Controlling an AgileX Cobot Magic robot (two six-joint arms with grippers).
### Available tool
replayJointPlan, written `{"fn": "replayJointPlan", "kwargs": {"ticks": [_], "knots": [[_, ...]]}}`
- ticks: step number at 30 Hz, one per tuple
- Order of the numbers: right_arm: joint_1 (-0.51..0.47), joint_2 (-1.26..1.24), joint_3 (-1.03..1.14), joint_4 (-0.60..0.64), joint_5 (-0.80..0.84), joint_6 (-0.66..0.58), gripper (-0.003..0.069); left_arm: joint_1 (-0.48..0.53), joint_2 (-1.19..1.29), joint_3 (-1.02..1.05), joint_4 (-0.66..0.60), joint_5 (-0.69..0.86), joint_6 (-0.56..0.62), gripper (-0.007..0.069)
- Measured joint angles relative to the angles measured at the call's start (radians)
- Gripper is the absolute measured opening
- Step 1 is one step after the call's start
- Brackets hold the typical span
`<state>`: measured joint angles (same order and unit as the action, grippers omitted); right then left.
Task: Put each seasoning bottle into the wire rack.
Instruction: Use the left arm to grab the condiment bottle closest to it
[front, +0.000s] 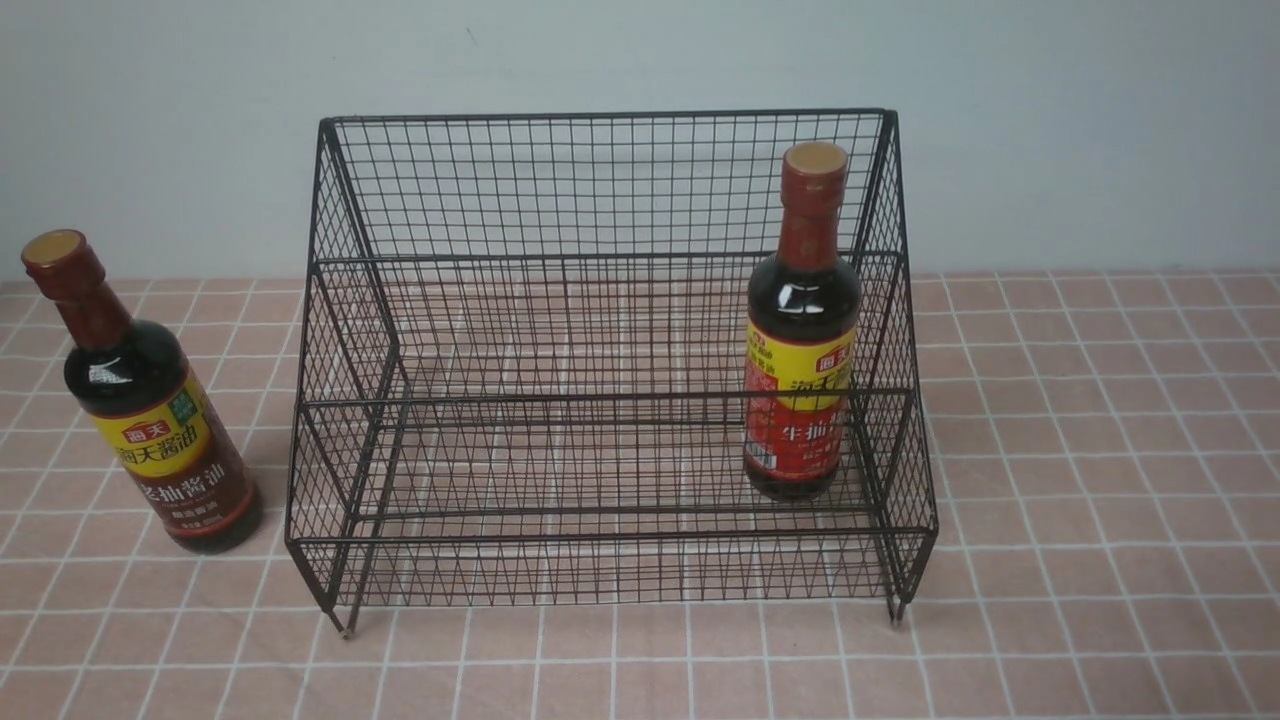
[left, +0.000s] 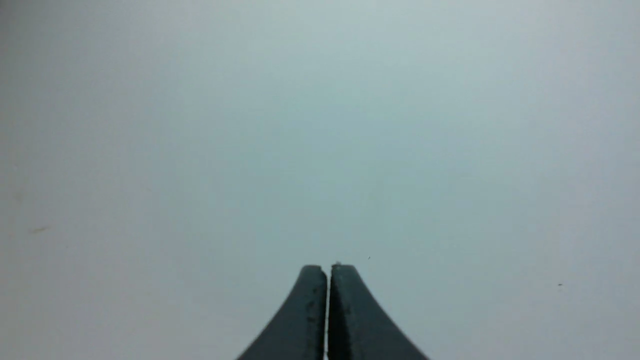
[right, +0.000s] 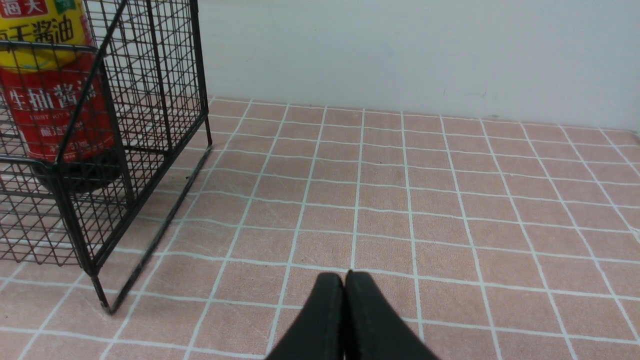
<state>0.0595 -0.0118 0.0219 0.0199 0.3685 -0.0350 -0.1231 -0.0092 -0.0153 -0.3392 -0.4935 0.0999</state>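
Sitting pinched shut and empty, both of them: right tool (right: 344, 277) hovers low over the tabletop (right: 450, 200), wire rack (right: 199, 75) off to its left, red-label bottle (right: 50, 115) tucked at its end so there's room. Left tool (left: 327, 270) faces bare wall (left: 300, 125); brown-label bottle (front: 150, 410) waits outside the rack, out of its sight.

A plain, pale grey-white wall (front: 1100, 120) is running across the whole back of the scene, matte and bare. A few faint scuffs (right: 465, 94) are showing low on it, close to where it is meeting the surface in a straight line. A pinkish-tan tile-patterned surface (front: 1100, 480) is spreading out below, its small squares divided by thin white lines that are wavering slightly in places. Soft, even light is falling over everything, leaving only weak shadows.
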Motion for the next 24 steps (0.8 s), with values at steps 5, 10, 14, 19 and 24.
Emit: {"fn": "replayJointPlan", "kwargs": {"ticks": [5, 10, 14, 19, 24], "knots": [[0.0, 0.0, 0.0, -0.003, 0.0, 0.0, -0.0014, 0.0, 0.137, -0.141, 0.065, 0.147, 0.087, -0.0002], [0.0, 0.0, 0.0, -0.003, 0.001, 0.003, -0.0014, 0.0, 0.379, -0.246, 0.079, 0.18, 0.176, 0.0055], [0.0, 0.0, 0.0, -0.003, 0.001, 0.003, -0.0014, 0.0, 0.569, -0.317, 0.069, 0.178, 0.195, 0.0162], [0.0, 0.0, 0.0, -0.003, 0.001, 0.003, -0.0014, 0.0, 0.802, -0.398, -0.037, 0.068, 0.226, 0.0363], [0.0, 0.0, 0.0, -0.003, 0.001, 0.003, -0.0014, 0.0, 0.949, -0.454, -0.249, -0.067, 0.369, 0.0518]]}}
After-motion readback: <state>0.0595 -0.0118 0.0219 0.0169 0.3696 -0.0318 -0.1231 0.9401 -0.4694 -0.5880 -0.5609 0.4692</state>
